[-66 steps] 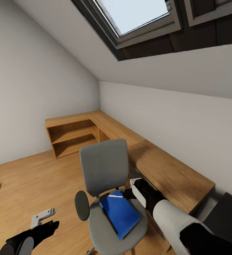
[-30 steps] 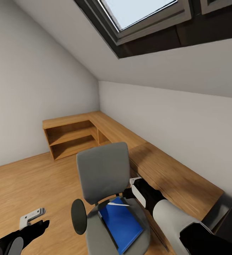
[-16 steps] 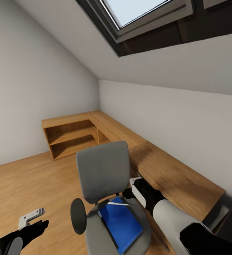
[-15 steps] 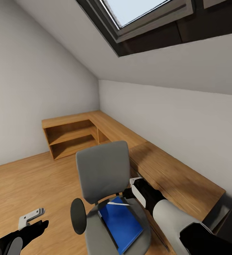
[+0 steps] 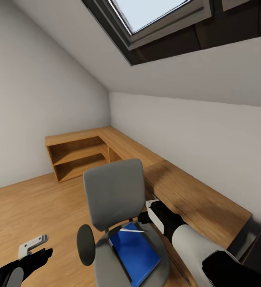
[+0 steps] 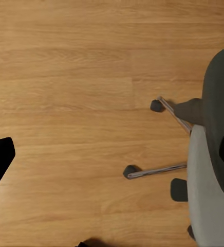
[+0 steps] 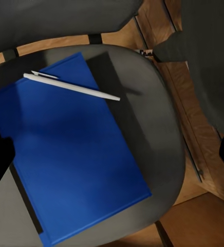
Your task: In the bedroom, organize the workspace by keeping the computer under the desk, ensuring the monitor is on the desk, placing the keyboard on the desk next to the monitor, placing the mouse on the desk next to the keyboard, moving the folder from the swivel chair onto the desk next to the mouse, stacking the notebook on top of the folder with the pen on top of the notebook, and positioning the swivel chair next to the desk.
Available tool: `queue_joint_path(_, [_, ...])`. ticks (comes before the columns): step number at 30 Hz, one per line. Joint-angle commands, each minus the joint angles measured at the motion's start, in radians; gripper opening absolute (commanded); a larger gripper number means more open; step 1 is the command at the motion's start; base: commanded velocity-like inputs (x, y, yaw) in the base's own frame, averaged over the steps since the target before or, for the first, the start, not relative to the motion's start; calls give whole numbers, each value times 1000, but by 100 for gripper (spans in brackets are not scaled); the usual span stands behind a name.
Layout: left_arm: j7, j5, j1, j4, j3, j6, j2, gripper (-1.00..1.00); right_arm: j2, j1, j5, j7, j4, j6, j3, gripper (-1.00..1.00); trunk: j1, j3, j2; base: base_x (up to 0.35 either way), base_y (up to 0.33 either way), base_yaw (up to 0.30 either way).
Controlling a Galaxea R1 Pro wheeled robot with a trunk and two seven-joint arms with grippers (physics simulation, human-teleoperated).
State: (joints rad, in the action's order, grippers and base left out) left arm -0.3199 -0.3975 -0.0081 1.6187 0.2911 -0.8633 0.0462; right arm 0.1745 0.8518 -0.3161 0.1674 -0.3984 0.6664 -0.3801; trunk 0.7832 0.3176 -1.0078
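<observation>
Blue folder [image 7: 71, 154] lies flat on swivel chair [image 5: 114, 191] seat, white pen [image 7: 71, 86] across its back edge. Right gripper [image 7: 112, 149] fingers spread open above the folder; left gripper [image 5: 32, 245] fingers' state can't be told.

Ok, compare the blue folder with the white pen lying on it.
The flat bright blue rectangular folder is broad and covers much of the grey seat of the swivel chair; the slim white pen is a thin stick. The folder lies directly on the seat; the pen lies across the folder's corner, its tip reaching past the edge. Both lie flat, ungrasped.

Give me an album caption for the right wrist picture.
White pen lying across the blue folder on the grey swivel chair seat.
</observation>
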Motion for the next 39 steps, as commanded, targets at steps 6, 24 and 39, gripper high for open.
queue_joint_path(6, [-8, -12, -1, 1, 12, -3, 0, 100, 0, 1, -11, 9, 0, 2, -6, 100, 23, 11, -43, 0, 0, -9])
queue_joint_path(24, [-8, -12, -1, 1, 42, -3, 26, 100, 0, 0, -12, 6, 0, -2, -53, 100, 92, 39, -169, 0, 0, 0])
queue_joint_path(39, [-7, -23, -3, 1, 129, -4, 38, 100, 0, 0, -12, 7, 0, -2, -52, 100, 150, 75, -274, 0, 0, 60])
